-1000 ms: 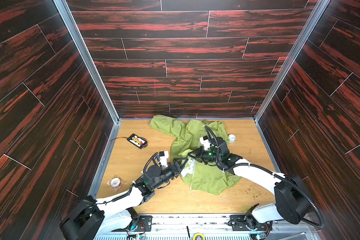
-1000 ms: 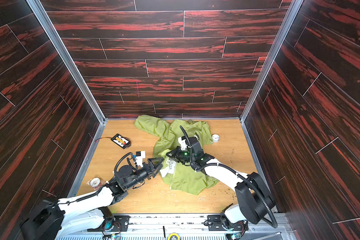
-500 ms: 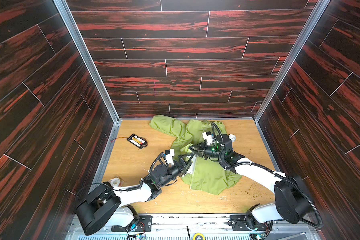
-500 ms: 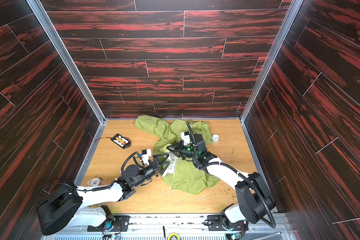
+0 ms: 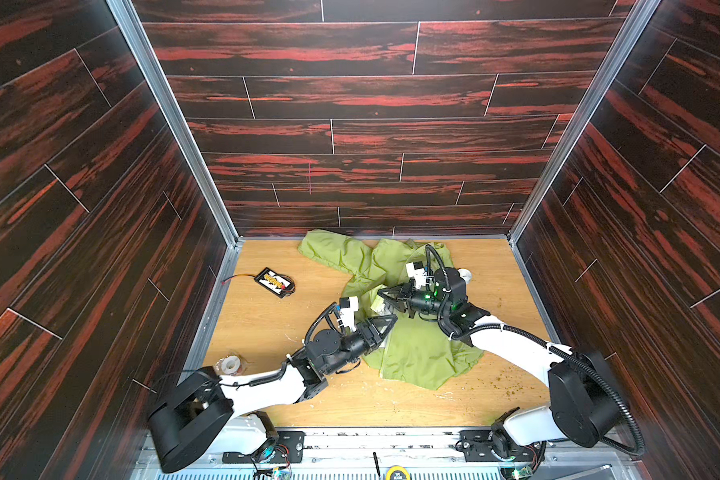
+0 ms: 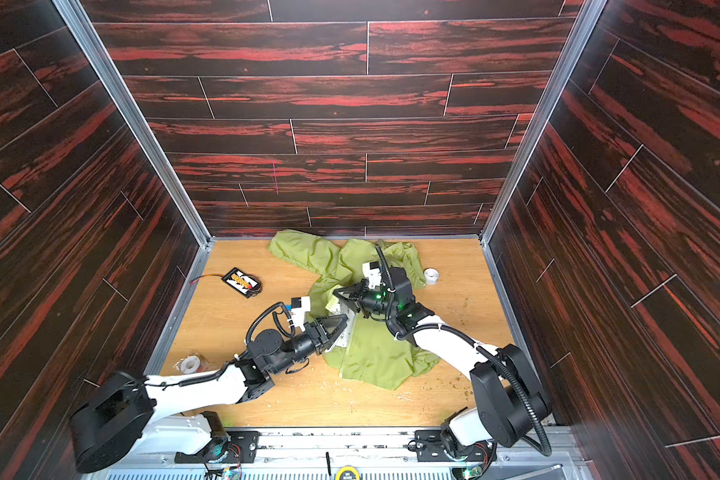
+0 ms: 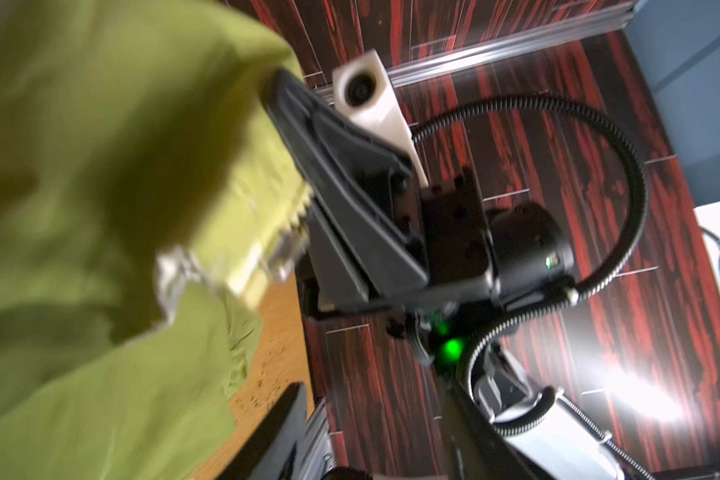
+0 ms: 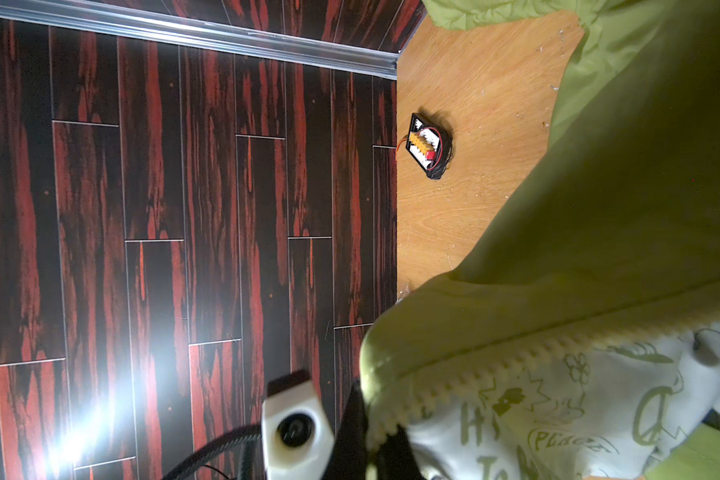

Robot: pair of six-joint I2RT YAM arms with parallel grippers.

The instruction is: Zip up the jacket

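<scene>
The lime-green jacket (image 5: 425, 357) (image 6: 375, 357) lies crumpled on the wooden table, right of centre. My right gripper (image 5: 381, 293) (image 6: 335, 294) is shut on its front edge and holds that edge raised. In the left wrist view its black fingers (image 7: 329, 158) bite into the green cloth (image 7: 100, 166) beside the zipper teeth (image 7: 296, 216). The right wrist view shows the teeth (image 8: 474, 374) and the white printed lining (image 8: 558, 407). My left gripper (image 5: 391, 320) (image 6: 344, 320) (image 7: 373, 390) sits just below that edge, jaws apart, nothing seen between them.
A black battery pack with red wires (image 5: 275, 282) (image 6: 242, 282) (image 8: 429, 145) lies at the back left. A tape roll (image 5: 229, 365) (image 6: 190, 365) sits near the left wall. A small white roll (image 5: 465, 274) (image 6: 431, 275) lies right of the jacket. Dark wood walls enclose three sides.
My right gripper has lifted the jacket edge and carried it toward the back. The left arm has reached further right, bringing its gripper up under that raised edge.
</scene>
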